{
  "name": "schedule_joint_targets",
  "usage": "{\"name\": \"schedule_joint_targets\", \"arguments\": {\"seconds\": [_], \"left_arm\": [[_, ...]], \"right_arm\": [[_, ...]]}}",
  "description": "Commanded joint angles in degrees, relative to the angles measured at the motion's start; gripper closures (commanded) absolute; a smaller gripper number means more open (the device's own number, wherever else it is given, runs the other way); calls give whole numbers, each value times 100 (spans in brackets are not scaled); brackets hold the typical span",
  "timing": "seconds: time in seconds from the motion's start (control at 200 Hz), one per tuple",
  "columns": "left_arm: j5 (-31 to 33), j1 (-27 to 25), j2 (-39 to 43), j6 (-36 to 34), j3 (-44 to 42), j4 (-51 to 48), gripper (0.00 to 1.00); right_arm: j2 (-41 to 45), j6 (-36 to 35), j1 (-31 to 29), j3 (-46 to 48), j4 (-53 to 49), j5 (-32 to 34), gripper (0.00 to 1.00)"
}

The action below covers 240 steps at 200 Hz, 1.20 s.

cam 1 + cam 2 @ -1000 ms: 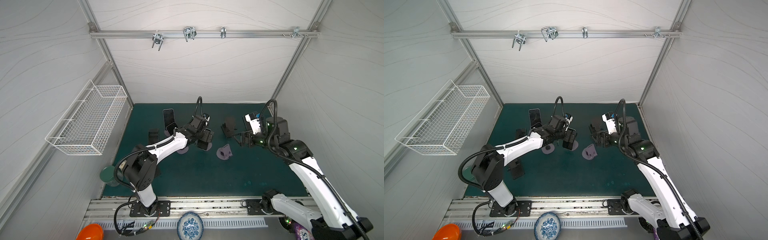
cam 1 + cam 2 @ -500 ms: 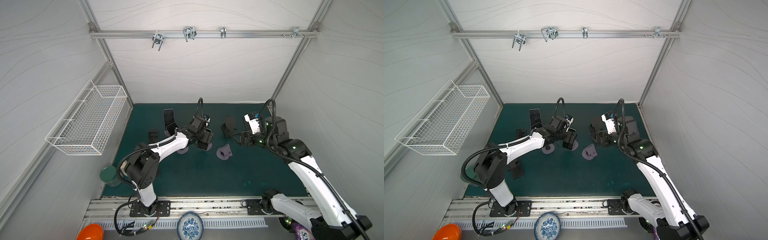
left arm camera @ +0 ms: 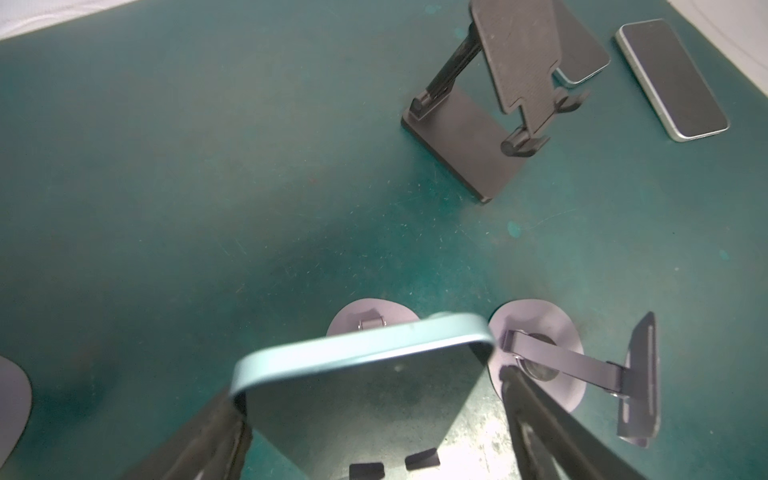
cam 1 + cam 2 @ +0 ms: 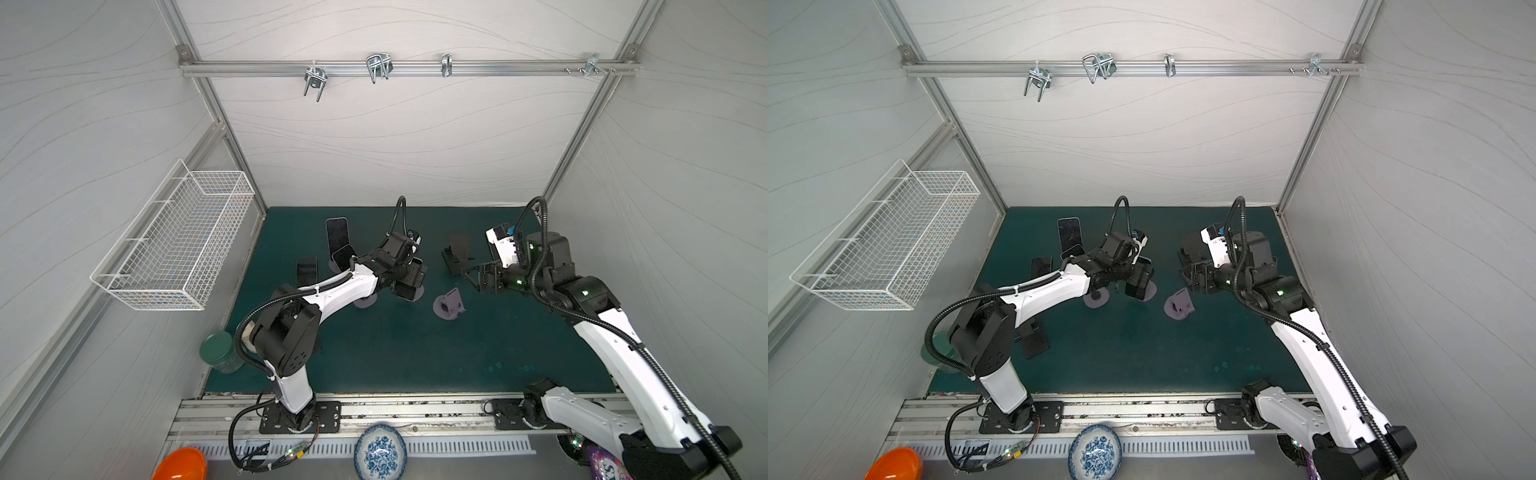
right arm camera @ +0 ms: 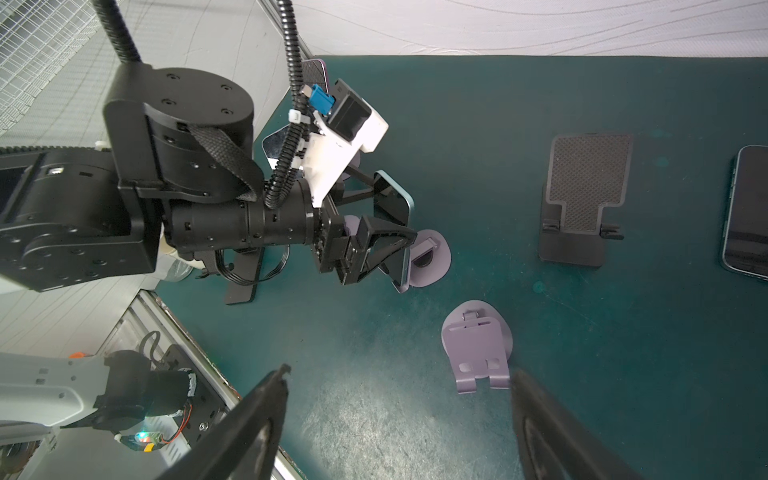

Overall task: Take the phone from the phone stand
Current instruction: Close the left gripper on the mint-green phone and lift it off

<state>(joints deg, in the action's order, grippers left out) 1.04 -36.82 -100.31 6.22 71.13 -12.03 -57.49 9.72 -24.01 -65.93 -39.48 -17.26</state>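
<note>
A phone (image 3: 361, 395) with a light blue edge stands between the fingers of my left gripper (image 3: 370, 390), which is shut on its two long sides. The right wrist view shows the same grip on the phone (image 5: 395, 216) from the side. Directly under the phone lies the round purple base of the phone stand (image 3: 365, 318), also seen in both top views (image 4: 419, 293) (image 4: 1153, 289). Whether the phone still touches the stand I cannot tell. My right gripper (image 5: 401, 374) hangs open and holds nothing, above the mat beside a second purple stand (image 5: 478, 345).
A folded purple stand (image 3: 536, 361) lies next to the held phone. A black stand (image 3: 478, 137) and two flat phones (image 3: 673, 79) (image 3: 582, 54) sit farther off. A wire basket (image 4: 178, 241) hangs on the left wall. A green jar (image 4: 218, 353) stands at the mat's left edge.
The left gripper's fingers have closed in on the phone's sides. The right arm has hardly moved.
</note>
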Motion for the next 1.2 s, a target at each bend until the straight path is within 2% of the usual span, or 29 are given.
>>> {"name": "schedule_joint_targets", "arguments": {"seconds": [0.0, 0.185, 0.545, 0.935, 1.195], "left_arm": [[-51, 27, -146, 97, 151, 236, 8], [-40, 34, -259, 139, 199, 271, 10], [-88, 43, -296, 99, 224, 237, 19], [-217, 53, -76, 104, 234, 201, 32], [-260, 60, 103, 89, 226, 236, 34]], "right_arm": [[-54, -7, -81, -222, 20, -83, 15], [-122, -34, -121, -286, 20, -59, 16], [-55, -135, -130, -245, -46, 19, 15], [-146, -128, -130, -434, -77, -6, 16], [-161, -79, -130, -471, -93, -14, 17]]}}
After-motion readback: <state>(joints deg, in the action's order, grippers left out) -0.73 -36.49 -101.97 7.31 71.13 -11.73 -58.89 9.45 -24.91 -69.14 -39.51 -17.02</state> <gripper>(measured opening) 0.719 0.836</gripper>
